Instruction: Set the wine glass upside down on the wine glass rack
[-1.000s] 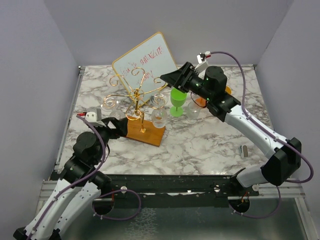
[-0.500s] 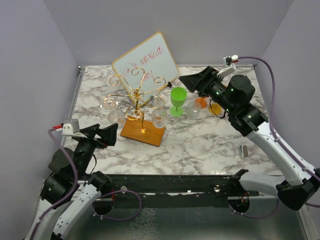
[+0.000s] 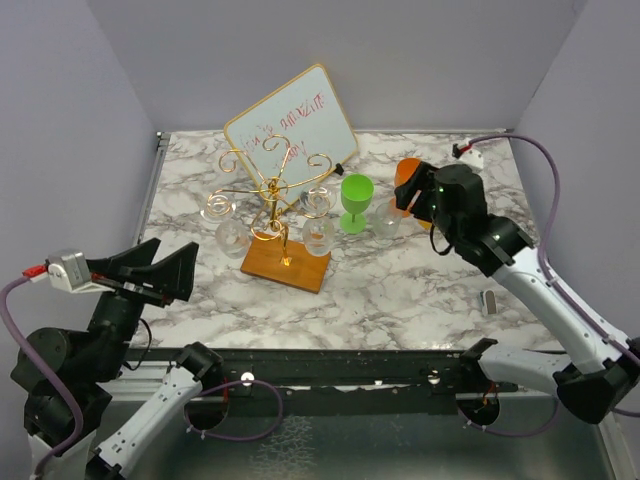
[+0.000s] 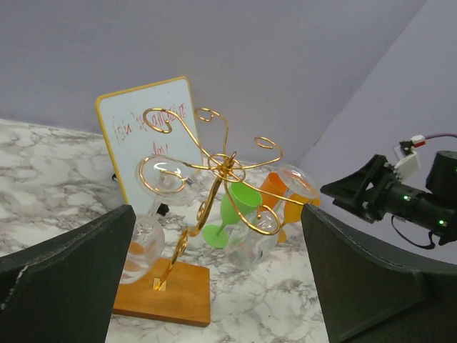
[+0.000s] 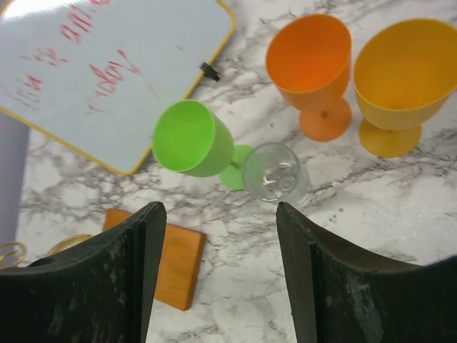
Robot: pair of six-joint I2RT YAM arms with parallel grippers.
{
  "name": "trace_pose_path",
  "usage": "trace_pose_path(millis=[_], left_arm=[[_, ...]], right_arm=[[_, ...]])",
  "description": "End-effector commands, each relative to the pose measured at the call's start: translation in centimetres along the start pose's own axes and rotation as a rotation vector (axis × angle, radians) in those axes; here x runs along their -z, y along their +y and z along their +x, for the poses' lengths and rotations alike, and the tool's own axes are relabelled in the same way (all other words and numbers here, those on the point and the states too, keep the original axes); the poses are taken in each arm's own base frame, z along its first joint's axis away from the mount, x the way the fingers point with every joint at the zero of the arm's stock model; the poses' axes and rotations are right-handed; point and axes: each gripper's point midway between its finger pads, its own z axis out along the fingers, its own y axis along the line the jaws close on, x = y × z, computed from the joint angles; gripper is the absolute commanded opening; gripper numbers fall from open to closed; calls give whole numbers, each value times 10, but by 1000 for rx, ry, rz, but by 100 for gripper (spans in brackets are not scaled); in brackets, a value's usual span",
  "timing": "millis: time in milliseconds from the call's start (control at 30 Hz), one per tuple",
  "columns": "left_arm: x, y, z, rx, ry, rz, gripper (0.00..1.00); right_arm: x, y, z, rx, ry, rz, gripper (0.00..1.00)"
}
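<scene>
At the near left edge of the table (image 3: 400, 290), the left gripper (image 3: 168, 268) is held spread to its widest and empty, well apart from everything else. Farther in, the rack (image 3: 272, 190) is found left of centre, with hung glasses (image 3: 318, 203) carried bowl-down on its arms. Right of it, past the green cup (image 3: 355, 192), the glass (image 5: 275, 171) is seen standing upright on the marble, mouth up and stem vertical, just beside that cup's foot. Above it the right gripper (image 5: 218, 213) is poised pointing only partly down, jaws part open, with nothing gripped. The right arm is thus judged much the nearer. The glass lies below and slightly ahead of its jaws, so its long axis is viewed almost end-on, and a sideways approach to the stem is likely called for. Beyond, the orange cup (image 5: 310, 68) and yellow cup (image 5: 403, 78) are seen standing.
</scene>
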Motion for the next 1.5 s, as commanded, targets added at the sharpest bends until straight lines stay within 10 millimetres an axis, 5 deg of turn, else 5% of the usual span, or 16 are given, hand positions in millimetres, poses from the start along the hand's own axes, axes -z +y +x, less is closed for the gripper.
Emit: trace_pose_path(millis=[0,300,600,833,1067,1233,1467], left_arm=[[-19,-11,2,-103,73,24,99],[-61,-38,-2,-126,97,93,99],[-92,-71,37,-119,245,253,99],[-100,-75,41,-118,247,270,99],[-103,-84,53,-86,302,311,99],[-108,-82,51,-80,291,289,99],[-106,-103,40,-57,261,392,99]], right_arm=[[-30,-41,36,48,73,231,67],[-100,-74,73,-10,214,326,63],[-118,-90,103,26,313,334,53],[-136,-88,123,87,386,300,47],[-142,-96,131,115,403,328,28],[-137,-94,123,132,388,320,3],[-105,-68,82,102,295,197,1]])
